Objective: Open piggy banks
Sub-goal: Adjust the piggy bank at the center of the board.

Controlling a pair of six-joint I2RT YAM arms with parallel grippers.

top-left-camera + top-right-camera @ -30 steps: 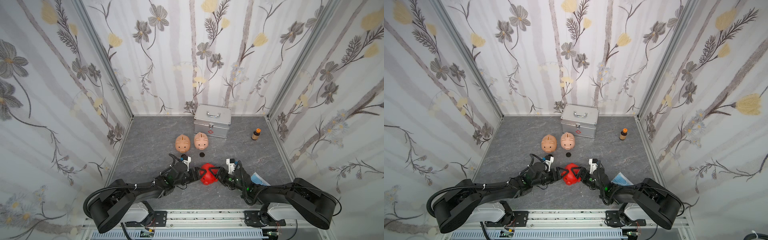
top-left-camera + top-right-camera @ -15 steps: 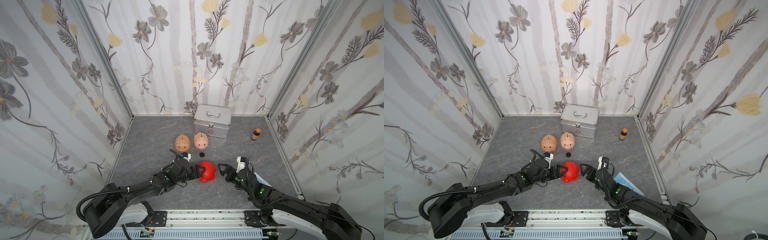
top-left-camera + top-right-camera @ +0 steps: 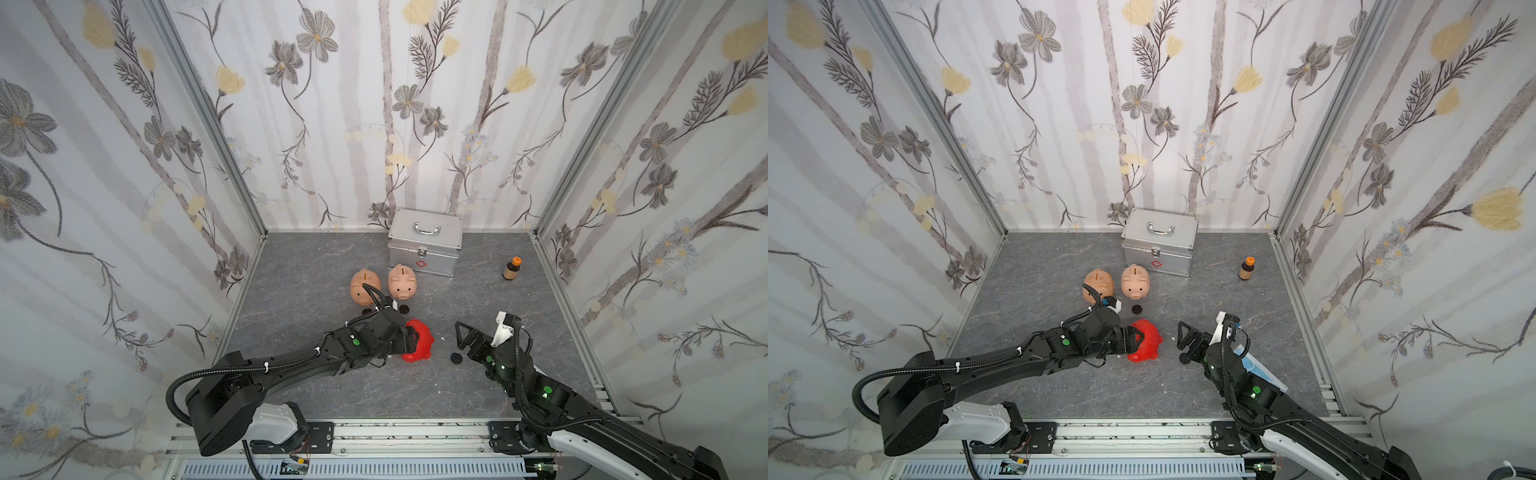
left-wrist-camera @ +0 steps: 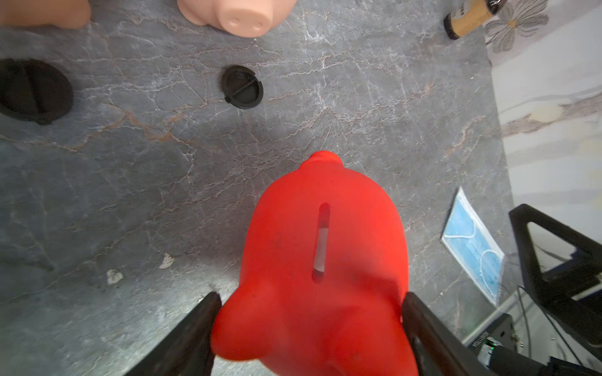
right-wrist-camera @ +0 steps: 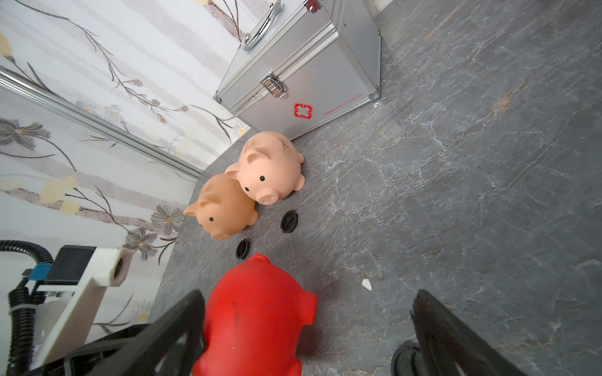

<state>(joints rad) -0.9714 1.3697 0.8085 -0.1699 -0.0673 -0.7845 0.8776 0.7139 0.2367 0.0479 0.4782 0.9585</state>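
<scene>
So the left gripper (image 3: 409,338) is clamped on the red pig (image 3: 422,343) by its sides, front-middle of the tabletop (image 3: 316,282), and the pig is already unplugged. The right gripper (image 3: 461,340) sits just beside, jaws spread wide and empty, with a loose black plug (image 3: 456,357) right by it. The pink pigs (image 3: 365,286) (image 3: 402,282) stand by the case (image 3: 424,249) near the back edge, their plugs (image 5: 288,222) (image 5: 242,249) lying out front.

The red pig (image 3: 420,343), bright glossy plastic, is near the front middle of the bench (image 3: 316,270). It is gripped at one end between the left fingers (image 4: 195,328), with its slotted back toward that arm. Farther back, the left peach pig (image 3: 365,285) and the right peach pig (image 3: 402,282) stand upright and side by side, slots up, snouts forward. Three black plugs lie loose: the first plug (image 5: 242,249) and the second plug (image 3: 1136,308) just before those snouts, the third plug (image 3: 456,357) to the red pig's right.
</scene>
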